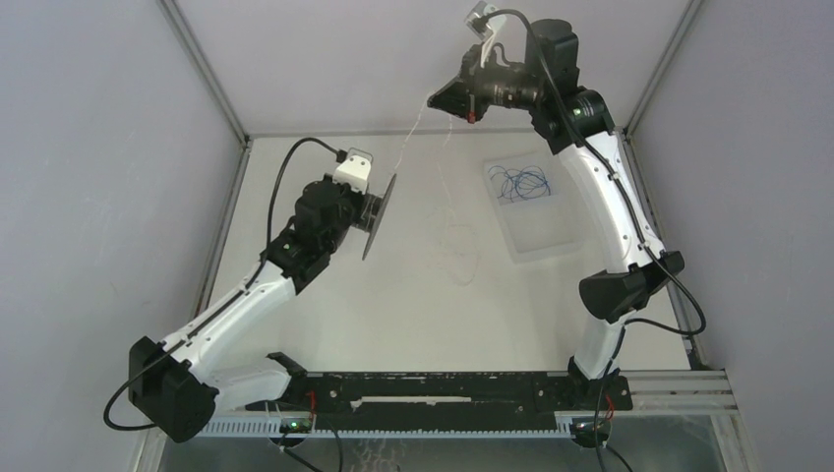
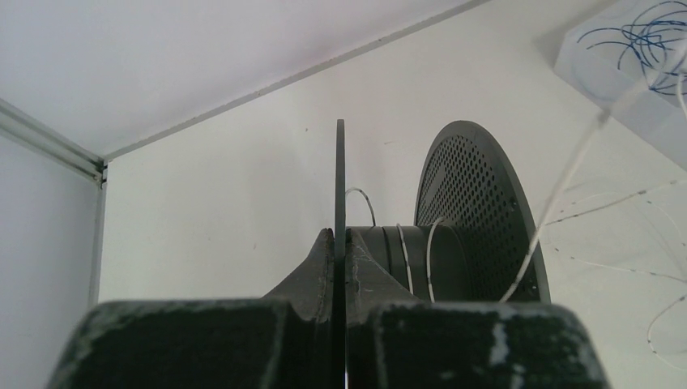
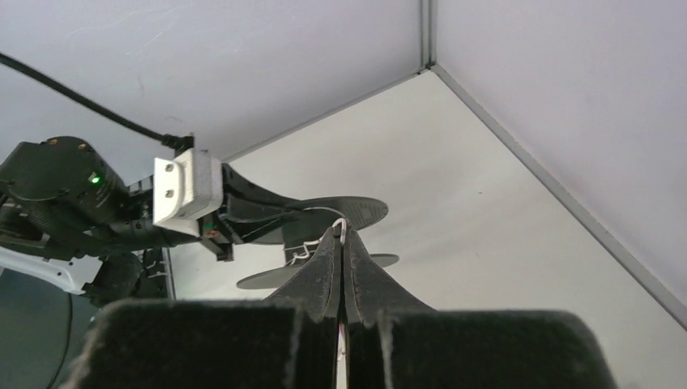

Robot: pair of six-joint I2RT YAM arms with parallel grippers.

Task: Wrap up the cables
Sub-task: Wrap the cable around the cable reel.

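Note:
My left gripper (image 1: pixel 366 209) is shut on the near flange of a black spool (image 1: pixel 380 216), held off the table with its axle level; in the left wrist view the gripper (image 2: pixel 341 237) pinches the thin flange and a perforated far flange (image 2: pixel 478 203) stands behind. A few turns of thin whitish cable (image 2: pixel 403 255) lie round the core. My right gripper (image 1: pixel 440 101) is raised at the back and shut on the cable (image 3: pixel 342 229). From there the cable (image 1: pixel 411 138) slants down to the spool, with loose loops (image 1: pixel 457 246) on the table.
A clear tray (image 1: pixel 536 231) with a tangle of thin blue wire (image 1: pixel 519 183) lies at the right, also at the left wrist view's top right (image 2: pixel 640 36). Grey walls enclose the table. A black rail (image 1: pixel 443 388) runs along the near edge.

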